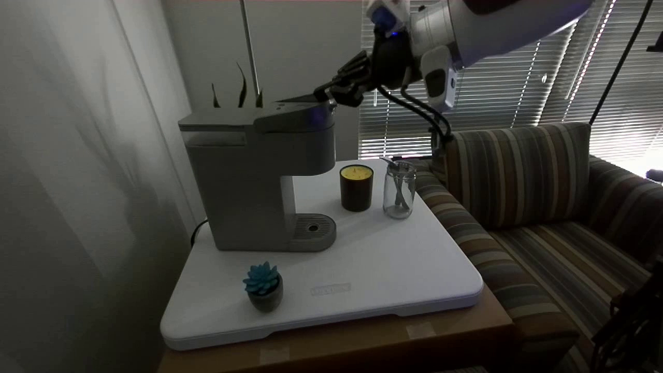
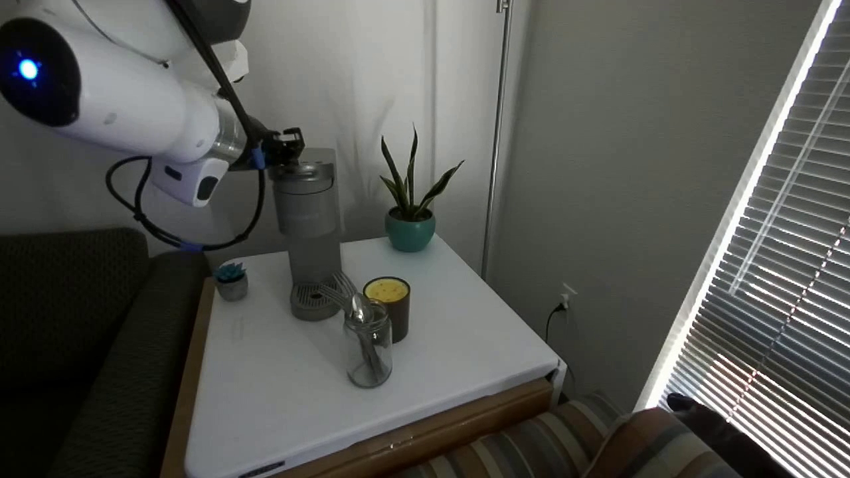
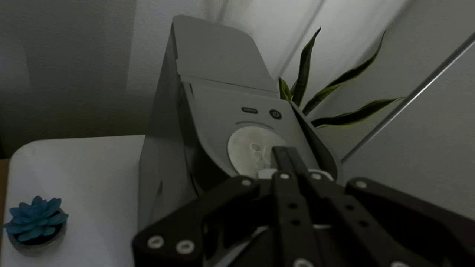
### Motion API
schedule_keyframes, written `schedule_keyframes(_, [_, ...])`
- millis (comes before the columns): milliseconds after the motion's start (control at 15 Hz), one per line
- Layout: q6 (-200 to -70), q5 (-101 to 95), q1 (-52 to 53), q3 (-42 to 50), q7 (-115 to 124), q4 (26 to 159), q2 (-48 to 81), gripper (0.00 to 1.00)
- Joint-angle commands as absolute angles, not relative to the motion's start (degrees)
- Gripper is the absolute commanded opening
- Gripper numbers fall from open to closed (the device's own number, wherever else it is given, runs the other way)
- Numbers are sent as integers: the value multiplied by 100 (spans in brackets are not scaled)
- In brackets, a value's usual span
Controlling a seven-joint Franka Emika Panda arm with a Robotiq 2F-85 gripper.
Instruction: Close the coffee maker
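Coffee maker (image 1: 254, 181) stands grey and boxy, its drip base (image 1: 315, 235) round-fronted.

Franka Panda arm (image 2: 139, 109): extended, sloping downward | Robotiq gripper (image 3: 288, 154): fingers (image 3: 281, 157) side by side, drawn together, angled downward | status light (image 2: 28, 69): glowing blue in an exterior view
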State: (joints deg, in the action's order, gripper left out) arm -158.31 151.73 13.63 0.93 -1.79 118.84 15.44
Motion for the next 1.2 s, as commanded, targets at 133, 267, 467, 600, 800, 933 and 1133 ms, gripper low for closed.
schedule_keyframes(133, [-14375,14992,1100,250,-263,12700,1751,0])
schedule_keyframes(267, [-14052,14963,1002,222,-280,12829,1757,0])
schedule_keyframes(467, [-13651,14942,871,176,-441,12956,1786,0])
schedule_keyframes(600, [-13375,14927,832,175,-642,13029,1816,0])
schedule_keyframes(800, [-12486,14931,630,324,-1265,13197,1841,0])
schedule_keyframes(933, [-11962,14940,487,374,-1528,13334,1958,0])
schedule_keyframes(1133, [-11407,14945,-214,-134,-1984,13537,2109,0])
